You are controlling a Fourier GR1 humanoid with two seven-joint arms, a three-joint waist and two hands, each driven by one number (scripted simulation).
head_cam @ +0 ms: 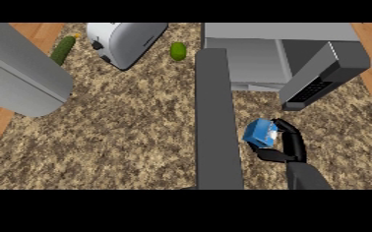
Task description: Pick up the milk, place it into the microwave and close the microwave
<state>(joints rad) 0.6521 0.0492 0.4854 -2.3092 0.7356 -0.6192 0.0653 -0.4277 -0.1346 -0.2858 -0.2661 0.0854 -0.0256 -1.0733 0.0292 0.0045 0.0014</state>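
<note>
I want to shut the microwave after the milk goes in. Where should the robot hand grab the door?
Probably at the door's free near edge, coming from its left face and pushing right toward the microwave. It stands swung wide open toward the robot, hinged at the far end. The right robot hand already holds the milk.

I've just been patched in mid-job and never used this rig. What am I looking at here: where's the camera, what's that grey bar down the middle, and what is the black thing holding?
The single view comes from the robot's head, looking steeply down at a speckled kitchen counter. The long grey bar is the microwave's open door, seen from above. At lower right, the black right robot hand curls round a small blue milk carton. Just above it is the microwave, its dark door swung open. Further left lie a toaster, a small green fruit, perhaps a lime, and a cucumber.
</note>
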